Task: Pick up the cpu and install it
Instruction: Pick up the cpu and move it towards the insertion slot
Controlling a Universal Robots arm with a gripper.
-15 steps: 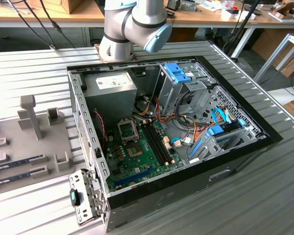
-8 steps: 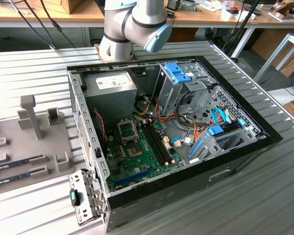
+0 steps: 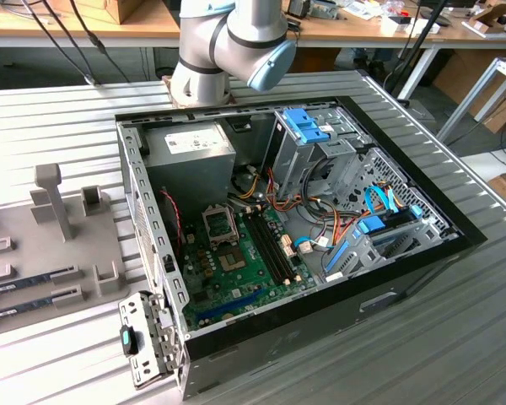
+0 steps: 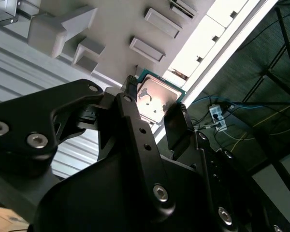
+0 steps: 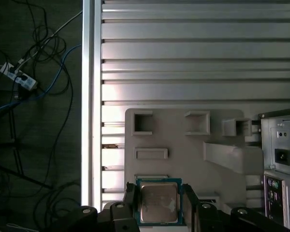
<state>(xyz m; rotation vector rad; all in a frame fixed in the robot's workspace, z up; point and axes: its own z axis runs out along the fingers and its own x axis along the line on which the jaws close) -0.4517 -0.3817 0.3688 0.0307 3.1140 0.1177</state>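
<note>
The cpu (image 5: 158, 205) is pinched at two opposite edges by the hand (image 5: 159, 189), over the grey fixture tray (image 5: 183, 145), near that tray's edge. With so thin a hold, the chip could be tilted or dropped, and pins in the socket (image 3: 218, 224) bent.

Glare is blooming on the cpu (image 4: 157, 100) between the fingers (image 4: 176, 126); the gripper (image 4: 154, 96) is lying in shadow, the table edge (image 4: 222, 53) beyond burning white.
</note>
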